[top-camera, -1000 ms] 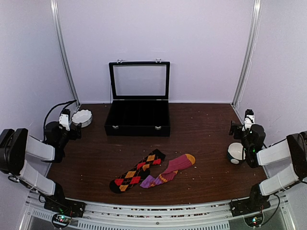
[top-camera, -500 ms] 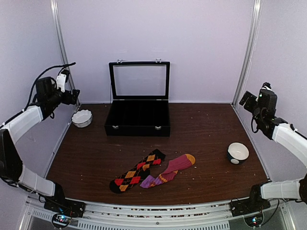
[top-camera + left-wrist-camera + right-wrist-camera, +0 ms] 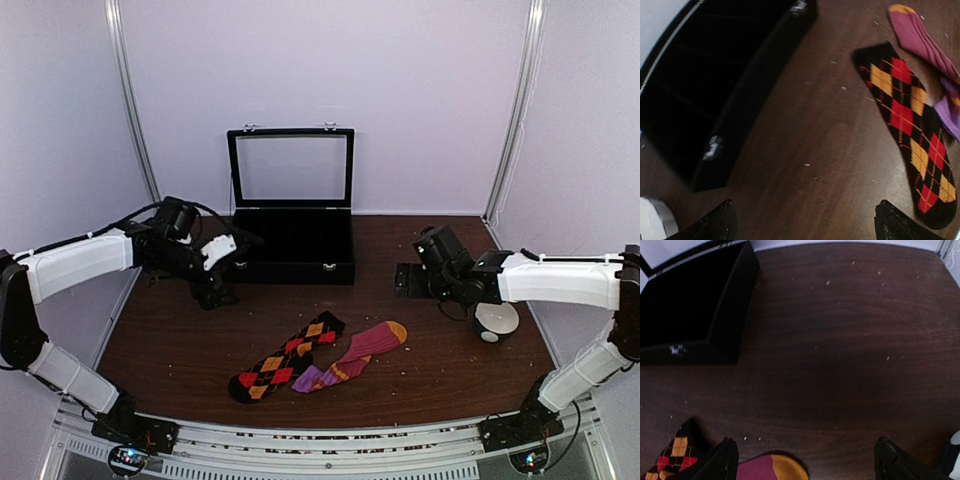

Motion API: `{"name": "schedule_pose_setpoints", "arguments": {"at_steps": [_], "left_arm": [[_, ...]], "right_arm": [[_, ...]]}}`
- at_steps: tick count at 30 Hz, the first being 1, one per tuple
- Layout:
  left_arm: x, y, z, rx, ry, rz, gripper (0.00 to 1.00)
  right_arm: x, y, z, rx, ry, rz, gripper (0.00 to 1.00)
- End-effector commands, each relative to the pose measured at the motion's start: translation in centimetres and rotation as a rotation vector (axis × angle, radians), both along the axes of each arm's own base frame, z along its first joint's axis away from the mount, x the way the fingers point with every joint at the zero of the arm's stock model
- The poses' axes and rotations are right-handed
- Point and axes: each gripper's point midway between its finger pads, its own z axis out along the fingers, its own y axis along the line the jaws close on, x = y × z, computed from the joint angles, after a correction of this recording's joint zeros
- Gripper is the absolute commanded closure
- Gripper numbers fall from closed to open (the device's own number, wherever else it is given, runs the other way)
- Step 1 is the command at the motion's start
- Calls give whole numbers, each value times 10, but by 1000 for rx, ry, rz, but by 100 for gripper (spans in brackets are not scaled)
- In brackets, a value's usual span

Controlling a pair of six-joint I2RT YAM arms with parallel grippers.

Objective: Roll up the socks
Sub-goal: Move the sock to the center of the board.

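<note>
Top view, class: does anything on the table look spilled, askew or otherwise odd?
Small pale specks lie scattered over the dark brown wooden table, like crumbs or lint. The black argyle fabric sock and the magenta-pink striped sock lie slanted and flat; nothing looks damaged.

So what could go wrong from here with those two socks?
The black sock with red and orange diamonds and the pink striped sock touch at one end, so grabbing one may drag the other. The right arm passes over the white, dark-sided bowl and could knock it. The left hand hangs close to the open black box.
</note>
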Motion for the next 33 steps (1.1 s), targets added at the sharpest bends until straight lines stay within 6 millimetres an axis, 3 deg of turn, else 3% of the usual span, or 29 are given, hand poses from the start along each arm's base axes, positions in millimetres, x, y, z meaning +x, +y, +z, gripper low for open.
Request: {"name": "schedule_pose_setpoints", "arguments": {"at_steps": [1,5,10,19,22,28,33], "left_arm": [[-33,-25,-34,124,41,-186,2],[-52,-55,-54,193,39,-300,2],[-56,-88,-76,287,5,-362,2],[-74,-110,-114,403,-68,-434,2],[-72,-117,-117,410,-90,-422,2],[-44,-106,-115,517,-207,-353,4],[-24,-75,-117,626,-308,-297,4]], "right_arm": [[-25,28,-38,-16,129,22,7],[-38,43,-72,21,242,42,11],[-43,47,-89,-1,290,50,15],[-59,32,-106,-58,327,38,21],[-64,32,-112,-50,331,45,24],[-68,37,-120,-56,340,70,41],[-64,33,-123,-106,329,69,49]]}}
